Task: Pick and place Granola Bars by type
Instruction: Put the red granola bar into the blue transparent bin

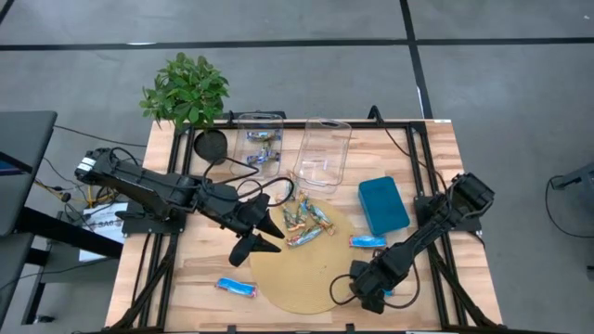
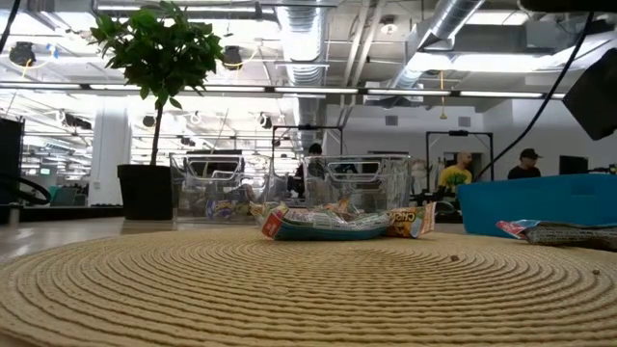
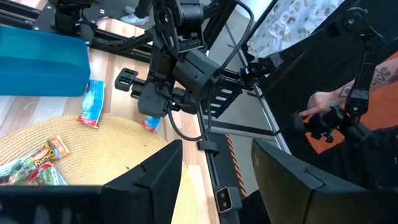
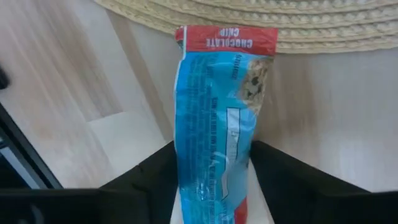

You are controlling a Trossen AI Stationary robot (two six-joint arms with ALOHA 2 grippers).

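Your right gripper (image 1: 373,293) sits low at the mat's (image 1: 297,278) five o'clock edge, jaws spread around a blue granola bar (image 4: 221,118) lying on the table (image 1: 436,167) between them, not visibly clamped, while your left gripper (image 1: 264,237) hovers open over the mat.

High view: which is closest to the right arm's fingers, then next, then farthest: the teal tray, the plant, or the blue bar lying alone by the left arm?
From the right gripper, at the table's front right:
1. Teal tray, just behind it on the right side.
2. Lone blue bar, across the mat at the front left.
3. Plant, at the far back-left corner.
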